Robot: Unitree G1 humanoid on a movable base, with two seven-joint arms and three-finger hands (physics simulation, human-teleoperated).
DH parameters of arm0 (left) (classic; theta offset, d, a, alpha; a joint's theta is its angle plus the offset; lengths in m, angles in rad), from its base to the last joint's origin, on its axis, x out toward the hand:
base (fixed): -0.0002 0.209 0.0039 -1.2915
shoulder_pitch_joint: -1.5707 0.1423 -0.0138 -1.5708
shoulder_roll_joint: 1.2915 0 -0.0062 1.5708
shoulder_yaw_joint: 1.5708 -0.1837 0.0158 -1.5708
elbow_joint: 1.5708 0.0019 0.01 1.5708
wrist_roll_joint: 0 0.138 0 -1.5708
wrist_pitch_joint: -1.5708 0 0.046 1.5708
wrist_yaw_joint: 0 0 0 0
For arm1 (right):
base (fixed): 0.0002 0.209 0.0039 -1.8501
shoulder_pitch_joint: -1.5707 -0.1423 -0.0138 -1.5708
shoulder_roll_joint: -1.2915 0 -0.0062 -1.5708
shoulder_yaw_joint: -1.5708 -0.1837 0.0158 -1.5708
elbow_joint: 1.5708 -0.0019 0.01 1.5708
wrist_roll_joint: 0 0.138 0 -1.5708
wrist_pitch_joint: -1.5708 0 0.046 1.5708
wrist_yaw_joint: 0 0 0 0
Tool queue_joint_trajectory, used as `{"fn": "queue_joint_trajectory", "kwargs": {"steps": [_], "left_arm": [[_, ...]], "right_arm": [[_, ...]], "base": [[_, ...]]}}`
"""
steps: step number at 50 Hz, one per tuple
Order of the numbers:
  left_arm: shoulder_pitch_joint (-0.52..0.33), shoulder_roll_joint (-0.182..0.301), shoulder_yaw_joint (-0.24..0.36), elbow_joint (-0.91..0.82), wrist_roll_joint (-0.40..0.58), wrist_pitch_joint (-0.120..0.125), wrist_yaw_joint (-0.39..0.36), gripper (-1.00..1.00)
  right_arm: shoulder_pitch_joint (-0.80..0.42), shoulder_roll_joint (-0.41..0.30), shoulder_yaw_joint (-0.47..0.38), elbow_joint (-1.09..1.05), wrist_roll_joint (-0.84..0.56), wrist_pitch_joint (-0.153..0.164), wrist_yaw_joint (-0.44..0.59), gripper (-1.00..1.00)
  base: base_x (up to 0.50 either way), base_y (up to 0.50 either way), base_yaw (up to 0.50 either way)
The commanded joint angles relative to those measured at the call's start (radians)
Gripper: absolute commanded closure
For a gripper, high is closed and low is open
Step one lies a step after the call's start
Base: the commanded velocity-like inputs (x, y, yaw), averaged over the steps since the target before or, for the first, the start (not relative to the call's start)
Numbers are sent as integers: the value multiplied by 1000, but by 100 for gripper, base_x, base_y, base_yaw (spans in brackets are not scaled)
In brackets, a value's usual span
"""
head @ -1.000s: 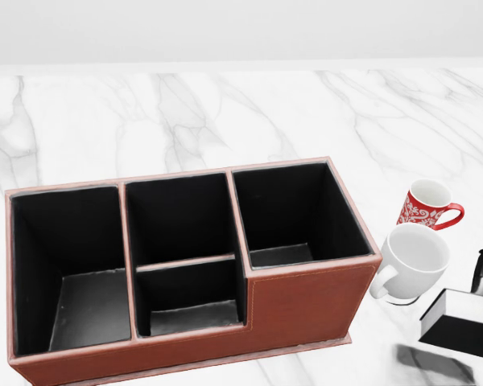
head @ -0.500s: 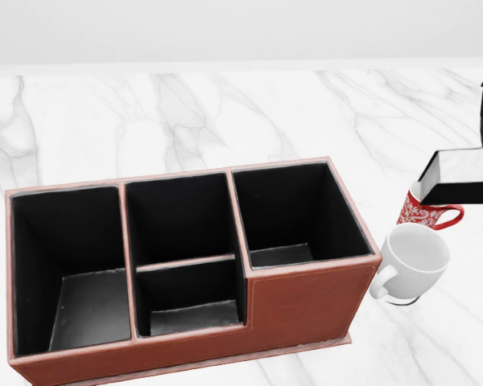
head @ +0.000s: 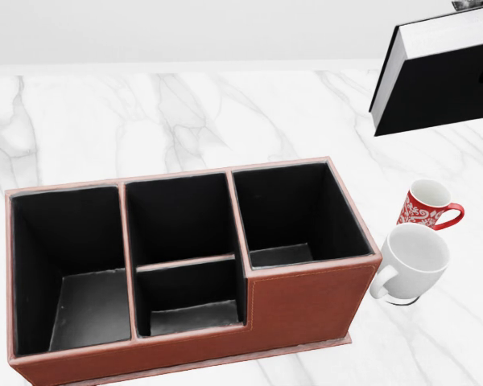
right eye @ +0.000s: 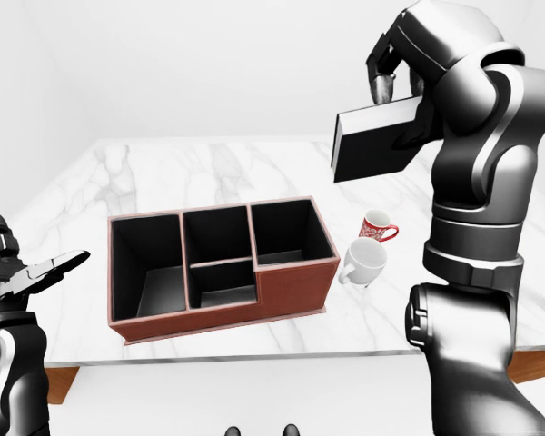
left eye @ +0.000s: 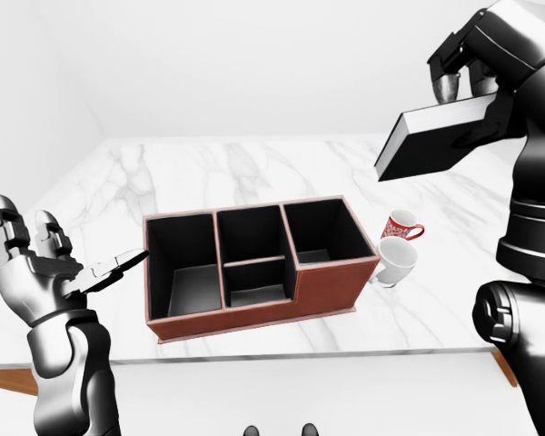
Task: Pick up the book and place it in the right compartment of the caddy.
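Note:
The book (head: pixel 436 77), dark-covered with a white page edge, hangs tilted high above the table at the top right of the head view. My right hand (right eye: pixel 398 86) is shut on its upper edge. It is above and to the right of the brown caddy (head: pixel 306 299), clear of it. The caddy's black-lined right compartment (head: pixel 294 211) holds nothing I can see. My left hand (left eye: pixel 68 254) is open with fingers spread, raised to the left of the caddy and holding nothing.
A red patterned mug (head: pixel 428 205) and a white mug (head: pixel 414 259) stand on the marble table (head: pixel 185 112) just right of the caddy, below the book. The table's near edge (left eye: pixel 282 356) runs across the lower part of the left-eye view.
In the head view the book has risen from low at the right edge to the top right corner, carried by my right hand. Caddy, mugs and camera have not moved.

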Motion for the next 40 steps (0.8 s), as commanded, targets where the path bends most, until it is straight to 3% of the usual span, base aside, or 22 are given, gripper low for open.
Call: {"fn": "queue_joint_trajectory", "kwargs": {"steps": [1, 14, 40], "left_arm": [[0, 1, 0, -4, -1, 0, 1, -100], [1, 0, 1, -5, -1, 0, 1, -100], [-3, 0, -4, 21, 6, 0, -3, -100]], "right_arm": [[-191, 73, 52, 234, 81, 0, 0, 100], [-263, 145, 94, 425, 141, 0, 0, 100], [-148, 244, 138, 469, 72, 0, 0, 100]], "base": [[0, 0, 0], [0, 0, 0], [0, 0, 0]]}}
